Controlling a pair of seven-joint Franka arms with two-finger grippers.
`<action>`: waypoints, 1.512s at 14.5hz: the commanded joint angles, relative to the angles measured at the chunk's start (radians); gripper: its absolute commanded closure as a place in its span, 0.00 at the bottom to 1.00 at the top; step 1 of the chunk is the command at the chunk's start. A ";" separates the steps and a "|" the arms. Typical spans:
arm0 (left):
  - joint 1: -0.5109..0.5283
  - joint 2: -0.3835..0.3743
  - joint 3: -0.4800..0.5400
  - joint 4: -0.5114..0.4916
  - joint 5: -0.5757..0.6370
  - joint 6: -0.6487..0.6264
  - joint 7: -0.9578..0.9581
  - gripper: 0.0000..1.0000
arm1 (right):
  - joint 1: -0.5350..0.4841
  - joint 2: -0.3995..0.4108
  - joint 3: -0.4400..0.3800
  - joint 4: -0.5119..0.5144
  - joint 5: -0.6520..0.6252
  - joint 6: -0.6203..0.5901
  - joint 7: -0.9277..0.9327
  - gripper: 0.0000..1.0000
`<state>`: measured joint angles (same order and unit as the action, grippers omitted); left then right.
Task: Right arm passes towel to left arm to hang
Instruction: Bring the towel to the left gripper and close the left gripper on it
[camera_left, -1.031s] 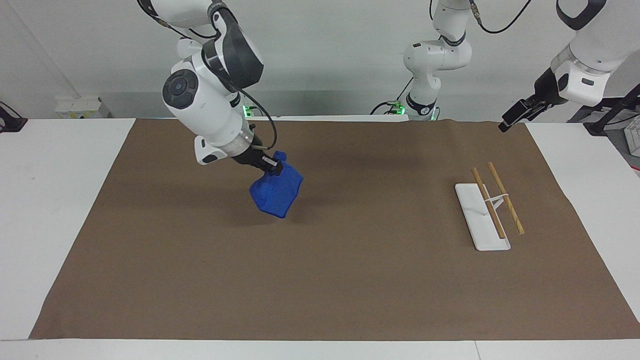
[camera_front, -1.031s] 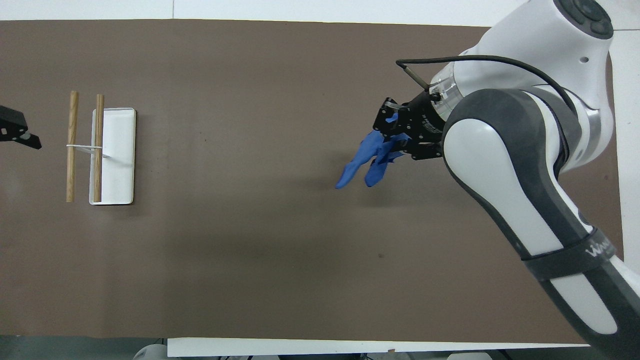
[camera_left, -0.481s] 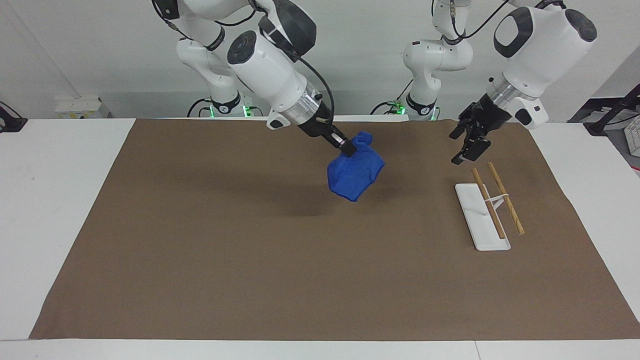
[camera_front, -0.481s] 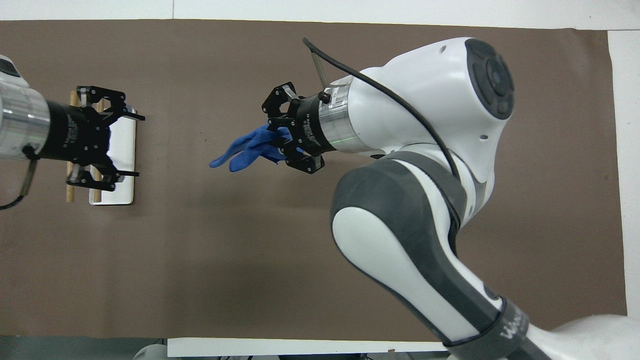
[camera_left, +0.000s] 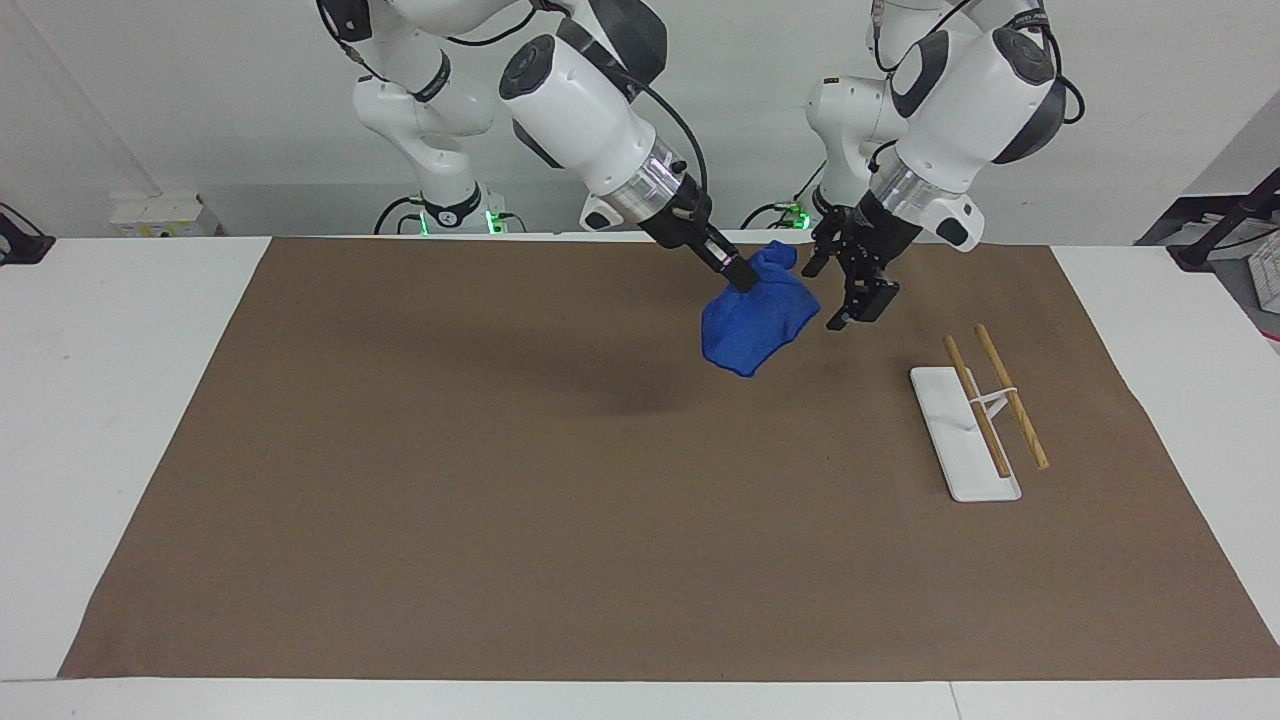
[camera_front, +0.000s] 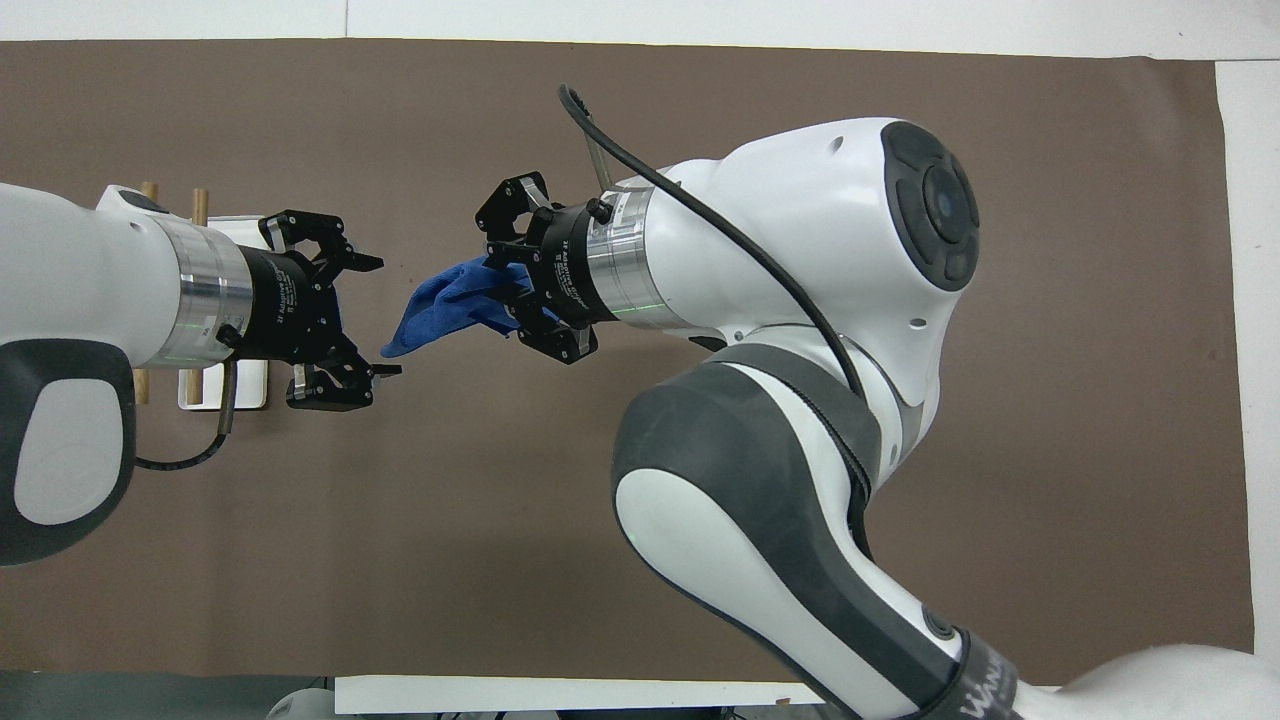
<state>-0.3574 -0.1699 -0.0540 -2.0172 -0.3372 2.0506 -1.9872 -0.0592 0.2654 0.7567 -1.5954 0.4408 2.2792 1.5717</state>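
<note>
Right tool (camera_left: 742, 277) clenched on bunched blue towel (camera_left: 756, 322) at upper centre of the frame, left tool (camera_left: 850, 290) spread wide just beside it, both above brown-covered counter (camera_left: 560, 520), towel dangling free

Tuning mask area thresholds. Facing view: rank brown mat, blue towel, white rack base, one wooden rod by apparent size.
1. Brown mat, by far.
2. Towel, held up in the right gripper.
3. White rack base.
4. One wooden rod, thinnest.

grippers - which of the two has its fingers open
The left gripper, beside the rack: its fingers are spread with nothing between them. The right gripper is shut on the blue towel.
</note>
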 joint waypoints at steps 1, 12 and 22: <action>-0.038 -0.037 0.013 -0.072 -0.014 0.097 -0.082 0.00 | -0.016 0.017 0.024 0.011 0.015 0.009 0.008 1.00; -0.044 -0.010 0.014 -0.110 -0.020 0.234 -0.124 0.90 | -0.017 0.018 0.023 0.011 0.015 0.006 -0.001 1.00; -0.043 -0.008 0.017 -0.109 -0.020 0.235 -0.122 1.00 | -0.017 0.012 0.012 0.009 0.012 -0.010 -0.002 0.22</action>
<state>-0.4026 -0.1685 -0.0366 -2.1065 -0.3389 2.2626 -2.1062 -0.0604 0.2720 0.7575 -1.5951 0.4415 2.2784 1.5717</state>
